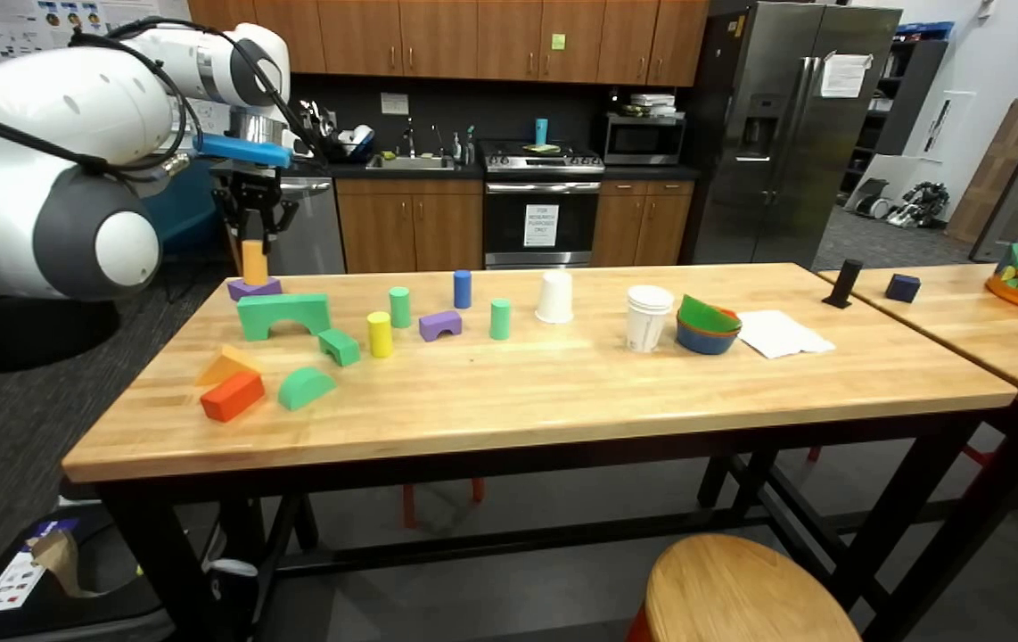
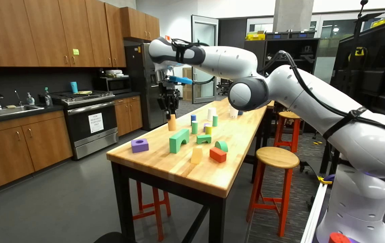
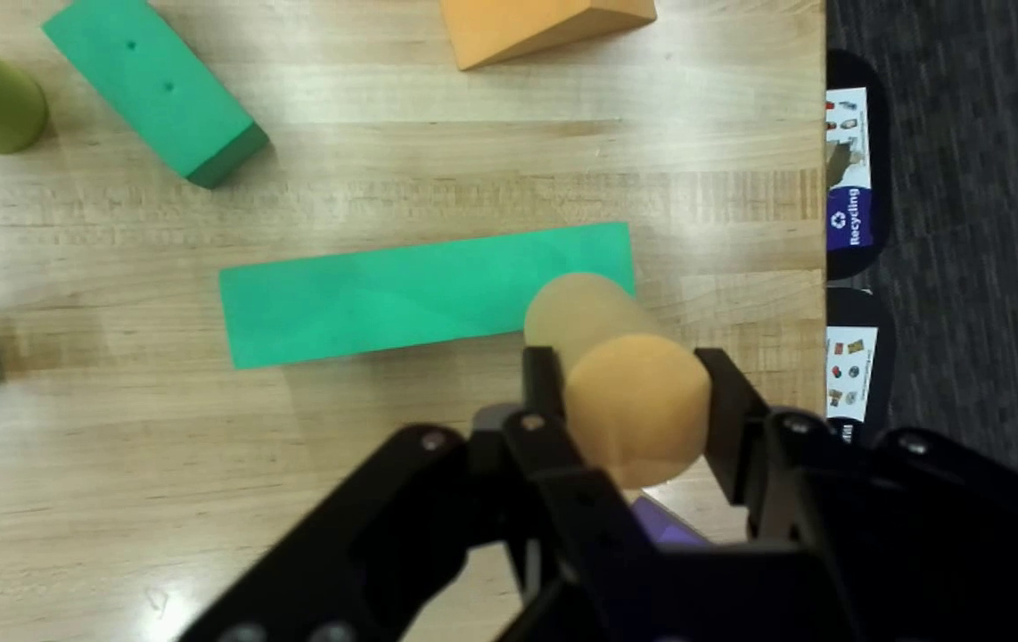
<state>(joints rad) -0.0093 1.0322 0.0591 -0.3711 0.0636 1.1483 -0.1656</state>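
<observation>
Nearest the camera in an exterior view, a round wooden stool (image 1: 745, 593) stood before the near edge of the tabletop (image 1: 518, 392), toward the right. At the far left, the claw (image 3: 629, 366) gripped an orange cylinder (image 3: 638, 410), holding it upright above the tabletop; a green arch (image 1: 284, 314) stood nearer and a purple block (image 1: 272, 287) lay just beyond
</observation>
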